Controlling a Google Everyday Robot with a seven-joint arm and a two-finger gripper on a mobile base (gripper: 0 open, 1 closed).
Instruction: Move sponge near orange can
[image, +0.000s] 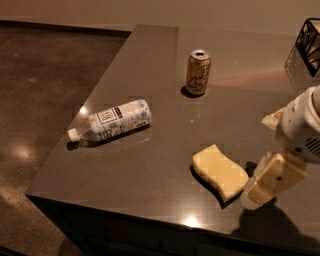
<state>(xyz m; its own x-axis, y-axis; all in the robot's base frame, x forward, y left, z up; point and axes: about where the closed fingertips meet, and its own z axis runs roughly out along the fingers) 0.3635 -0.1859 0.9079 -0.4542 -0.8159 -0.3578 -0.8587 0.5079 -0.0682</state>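
The pale yellow sponge (220, 171) lies flat on the dark grey table (150, 65) near its front edge. The orange can (198, 73) stands upright farther back, well apart from the sponge. My gripper (260, 187) hangs at the right, its cream finger just off the sponge's right end, well above the tabletop. It holds nothing that I can see.
A clear plastic bottle (111, 121) with a white label lies on its side at the left of the table. A black wire basket (310, 42) sits at the far right corner. The table's left and front edges drop to a dark floor.
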